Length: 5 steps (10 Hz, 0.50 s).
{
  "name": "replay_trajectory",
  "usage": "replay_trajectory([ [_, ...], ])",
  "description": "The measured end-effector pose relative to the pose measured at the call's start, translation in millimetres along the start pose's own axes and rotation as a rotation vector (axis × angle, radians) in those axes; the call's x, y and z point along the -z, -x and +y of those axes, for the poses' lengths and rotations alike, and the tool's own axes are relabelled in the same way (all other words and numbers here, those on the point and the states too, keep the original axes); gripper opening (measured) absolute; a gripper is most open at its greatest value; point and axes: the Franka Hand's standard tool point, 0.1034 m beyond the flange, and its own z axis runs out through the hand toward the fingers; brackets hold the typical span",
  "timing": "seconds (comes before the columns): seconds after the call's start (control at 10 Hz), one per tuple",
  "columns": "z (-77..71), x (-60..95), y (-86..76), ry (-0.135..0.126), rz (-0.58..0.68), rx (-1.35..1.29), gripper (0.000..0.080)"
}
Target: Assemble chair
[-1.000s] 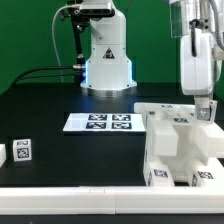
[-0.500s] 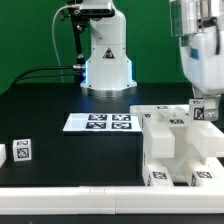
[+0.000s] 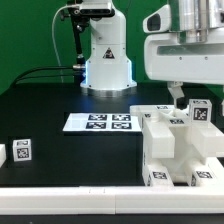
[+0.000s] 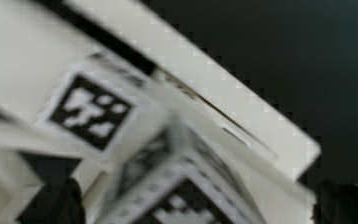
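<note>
The chair (image 3: 180, 150) stands as a partly joined white blocky assembly at the exterior view's right, with tags on its front and top. A small upright tagged piece (image 3: 200, 110) sits on its far right corner. My gripper (image 3: 186, 97) hangs just above the assembly, open and holding nothing. One dark finger (image 3: 177, 94) shows below the white hand. In the wrist view the gripper (image 4: 197, 205) is spread wide over white tagged chair parts (image 4: 131, 110), blurred and very close, with the dark fingertips (image 4: 60, 200) on either side and apart from them.
The marker board (image 3: 98, 122) lies flat mid-table. A loose tagged white block (image 3: 22, 150) and another white part (image 3: 2, 155) sit at the exterior view's left near the front edge. The robot base (image 3: 105, 55) stands at the back with cables beside it.
The gripper opened, let go of the upright tagged piece on the assembly and rose, turning so the hand now spans wide above it. The piece stays in place.
</note>
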Motion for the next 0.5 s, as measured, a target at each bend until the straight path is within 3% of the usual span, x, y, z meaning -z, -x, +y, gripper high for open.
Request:
replay_trajectory([
  [0.2,1.3,-4.0,3.5,0.034,0.014,0.328,0.0649],
  [0.4,3.3,-6.0,2.0,0.036,0.012,0.374,0.0649],
  [0.5,3.3,-6.1,1.9,0.036,0.012,0.360,0.0526],
])
